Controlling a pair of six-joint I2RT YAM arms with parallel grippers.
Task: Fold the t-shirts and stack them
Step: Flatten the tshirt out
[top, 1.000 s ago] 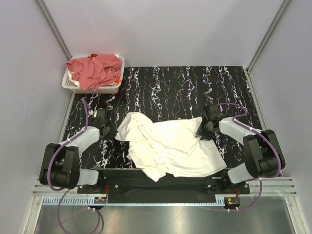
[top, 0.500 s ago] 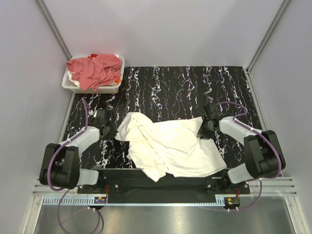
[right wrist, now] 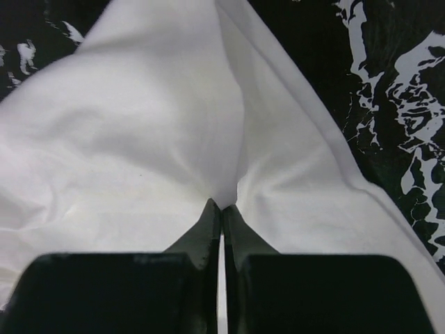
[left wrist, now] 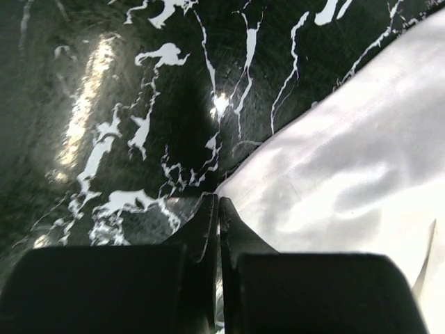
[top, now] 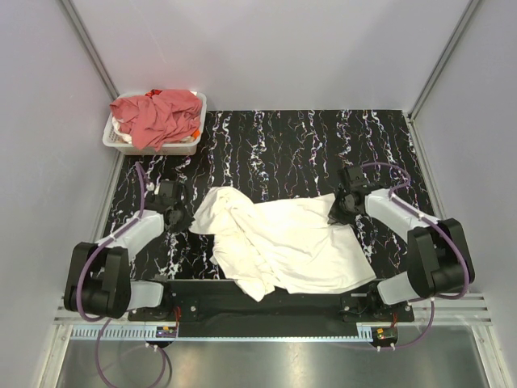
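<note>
The white t-shirt (top: 283, 242) lies crumpled mid-way across the worktop (top: 283, 145). The right gripper (right wrist: 222, 206) pinches its 2 o'clock corner; the left gripper (left wrist: 217, 200), closed, meets its 10 o'clock edge. Best to draw both apart evenly and low.

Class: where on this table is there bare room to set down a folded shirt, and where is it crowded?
Free: the far strip of the table, from the basket across to the right edge, beyond the white t-shirt. Crowded: the near middle, covered by that shirt between the left gripper and right gripper; the basket is heaped with salmon-red shirts.
</note>
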